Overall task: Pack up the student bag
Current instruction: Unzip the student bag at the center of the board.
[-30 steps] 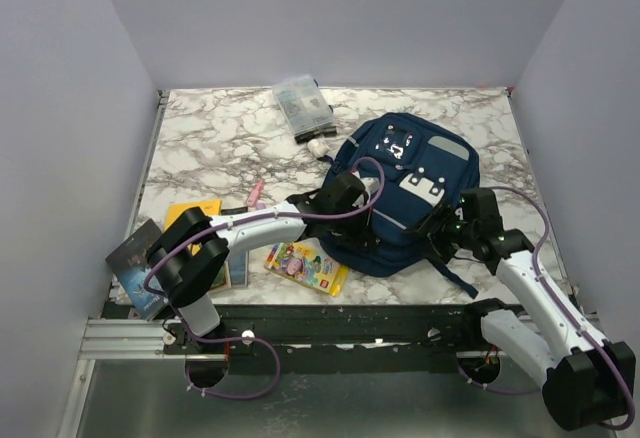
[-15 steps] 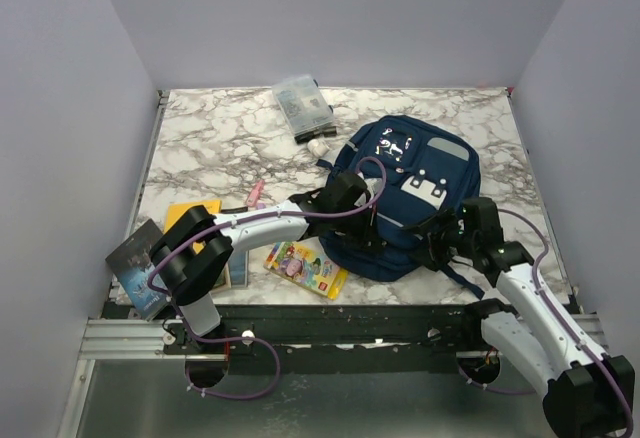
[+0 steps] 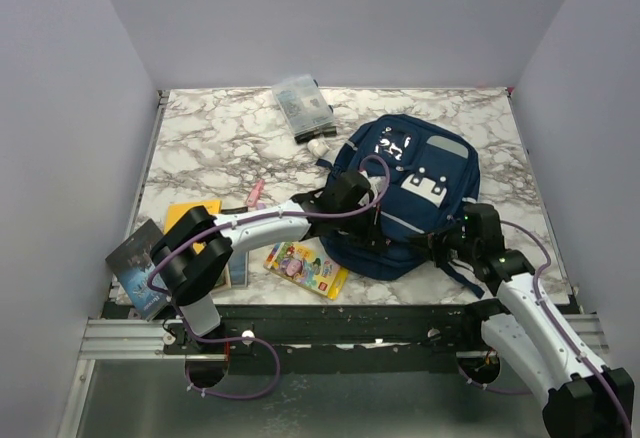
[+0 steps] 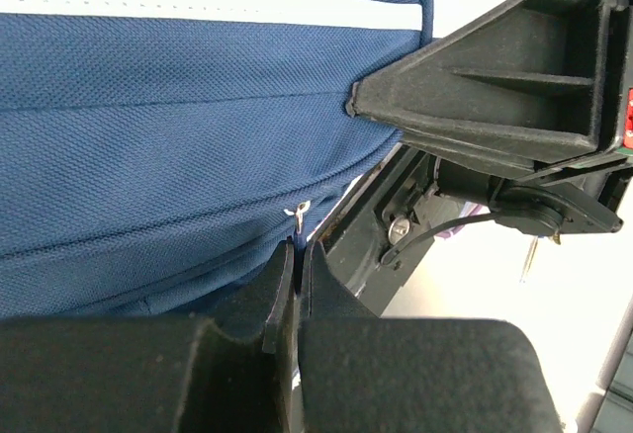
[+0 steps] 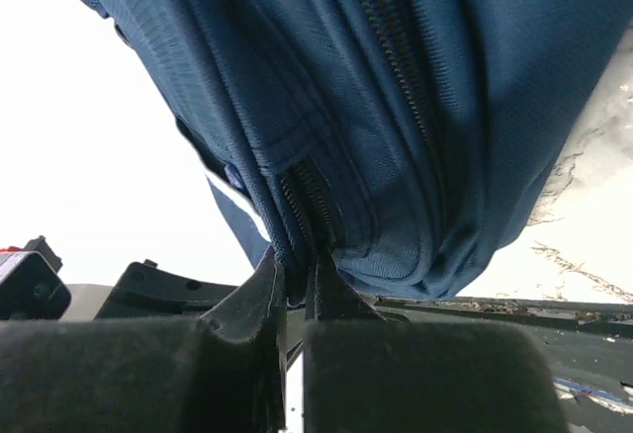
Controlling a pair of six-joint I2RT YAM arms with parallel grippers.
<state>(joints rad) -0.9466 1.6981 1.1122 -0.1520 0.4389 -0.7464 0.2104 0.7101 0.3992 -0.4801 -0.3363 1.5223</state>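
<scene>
Right gripper (image 3: 432, 246) has turned and closed. From above, the bag (image 3: 410, 193) lies right of centre (front up). Left wrist: left gripper (image 4: 296, 270) pinched tight on the zipper pull (image 4: 297, 243). Right wrist: fingers almost together, nipping the bag's zipper seam (image 5: 307, 191).

The student bag (image 4: 148, 107) runs off both wrist views, and the clear pouch (image 3: 303, 106) holds indistinct contents.
</scene>
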